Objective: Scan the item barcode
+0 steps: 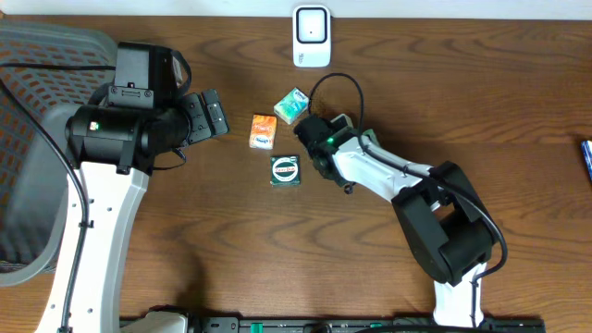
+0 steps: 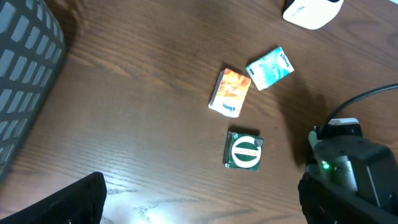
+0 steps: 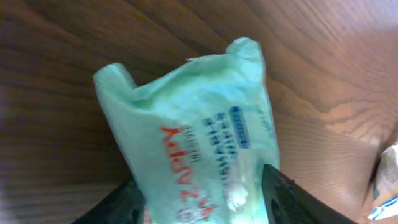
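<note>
Right end effector (image 3: 200, 194) straddles the green packet (image 3: 186, 112) near the scanner (image 1: 312, 35) (pinch: I cannot tell); I'd squeeze gently, centred.

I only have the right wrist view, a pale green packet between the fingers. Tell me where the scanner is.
Observer: The white scanner stands near the far edge of the table, beyond the right gripper.
Operator: List what lies around that gripper.
Observer: A teal packet at its tip, then an orange packet and a dark green packet toward the left arm.
Operator: Report the left gripper.
Observer: The left gripper hangs open and empty, short of the orange packet.
</note>
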